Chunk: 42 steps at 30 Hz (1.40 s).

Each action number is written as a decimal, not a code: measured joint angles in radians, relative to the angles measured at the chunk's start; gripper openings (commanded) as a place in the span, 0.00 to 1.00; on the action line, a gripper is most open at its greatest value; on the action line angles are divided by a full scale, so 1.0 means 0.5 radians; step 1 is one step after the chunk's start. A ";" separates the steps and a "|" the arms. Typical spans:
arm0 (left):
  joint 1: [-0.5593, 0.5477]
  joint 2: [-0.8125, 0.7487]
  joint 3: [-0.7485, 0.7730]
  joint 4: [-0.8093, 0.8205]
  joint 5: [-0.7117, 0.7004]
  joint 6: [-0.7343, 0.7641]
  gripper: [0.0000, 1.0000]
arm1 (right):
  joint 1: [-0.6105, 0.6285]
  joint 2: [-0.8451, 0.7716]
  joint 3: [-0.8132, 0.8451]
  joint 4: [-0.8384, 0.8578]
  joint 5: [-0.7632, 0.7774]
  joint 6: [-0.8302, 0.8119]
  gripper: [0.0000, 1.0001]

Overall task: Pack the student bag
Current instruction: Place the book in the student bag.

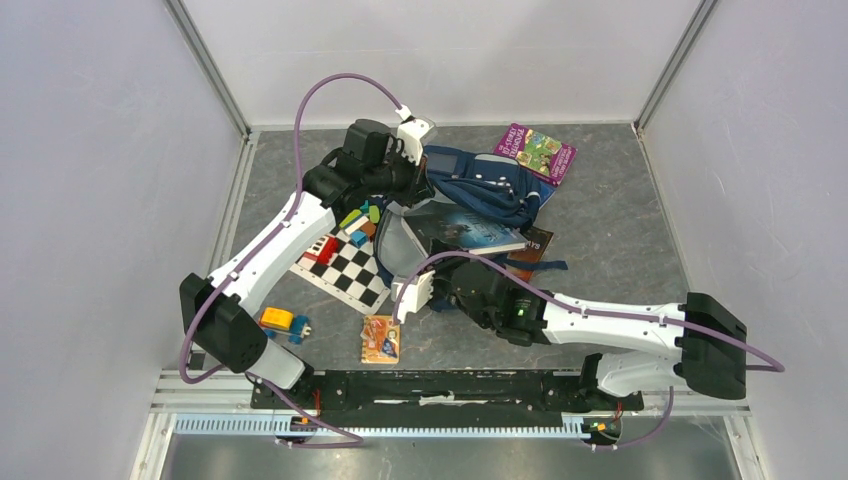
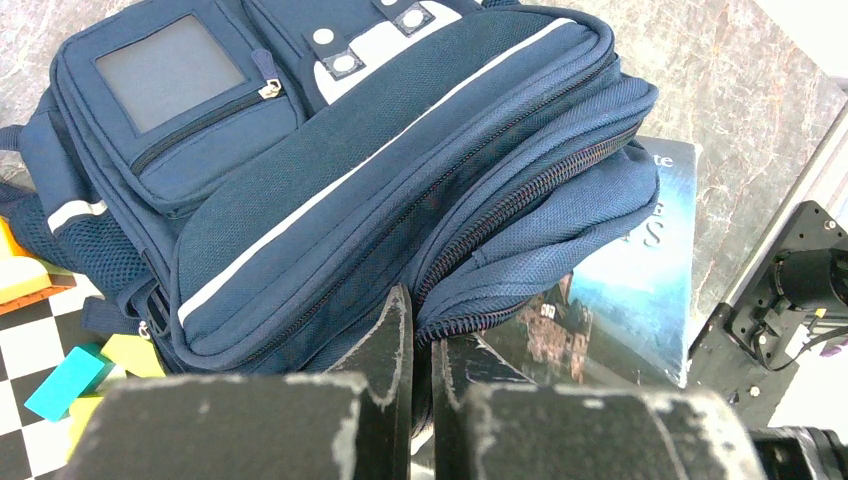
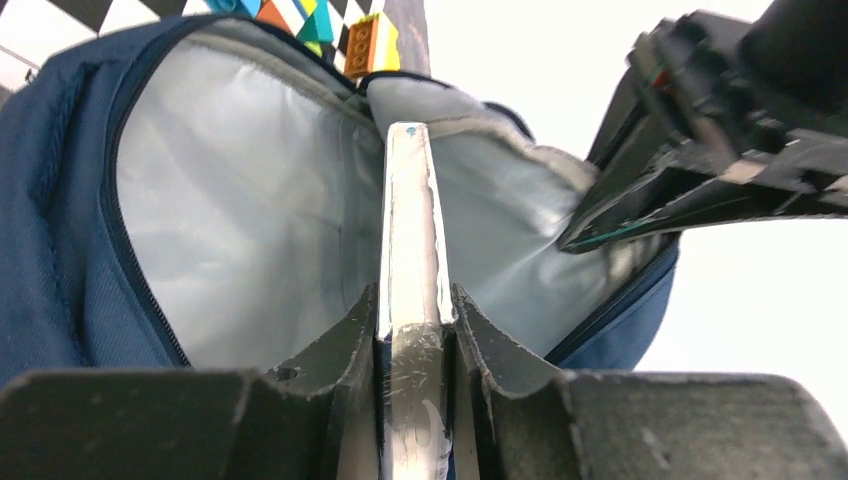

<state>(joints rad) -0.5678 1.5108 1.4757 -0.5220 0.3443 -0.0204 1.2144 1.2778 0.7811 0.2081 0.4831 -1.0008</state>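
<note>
Left gripper first: its two scuffed black fingers are pressed together on the fabric lip of the backpack, right beside the zip teeth of the main opening. My right gripper pinches the near edge of a thin, glossy book between its worn pads. From that wrist the book shows edge-on, reaching into the backpack's mouth.

The backpack is soft navy woven cloth with thin pale stripes, a mesh side pocket, a flat square window patch on its front pocket and white tabs with round studs. Its lining is smooth pale grey and sags open around the book. It lies on its side at the far middle of the table, a grey stone-patterned surface, with its mouth turned to the near left. The book's cover is dark blue and shiny, with a printed picture of buildings under pale lettering.

Just left of the backpack lies a stiff black-and-white chequered board, with small bright plastic blocks by its far edge. A purple picture book lies flat to the far right of the backpack.

My left arm stretches from its near-left base diagonally to the far middle, wrist bent right toward the backpack. My right arm lies low, running left from its near-right base, wrist at the backpack's mouth.
</note>
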 measured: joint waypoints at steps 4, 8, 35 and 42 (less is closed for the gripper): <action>0.000 -0.001 0.000 0.002 0.000 0.001 0.02 | 0.027 0.007 0.042 0.029 0.002 -0.044 0.00; 0.000 -0.002 0.000 0.001 0.001 0.000 0.02 | 0.008 0.096 0.041 0.060 0.022 -0.095 0.00; -0.004 -0.009 -0.009 0.003 0.060 0.000 0.02 | -0.532 0.896 0.081 0.716 -0.134 -0.354 0.08; -0.004 -0.009 -0.011 0.002 0.062 0.000 0.02 | -0.549 0.931 0.109 0.761 -0.107 -0.297 0.54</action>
<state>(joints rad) -0.5697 1.5063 1.4704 -0.5209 0.3752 -0.0204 0.9398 1.7432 0.8356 0.5888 0.4297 -1.1492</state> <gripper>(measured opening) 0.062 0.421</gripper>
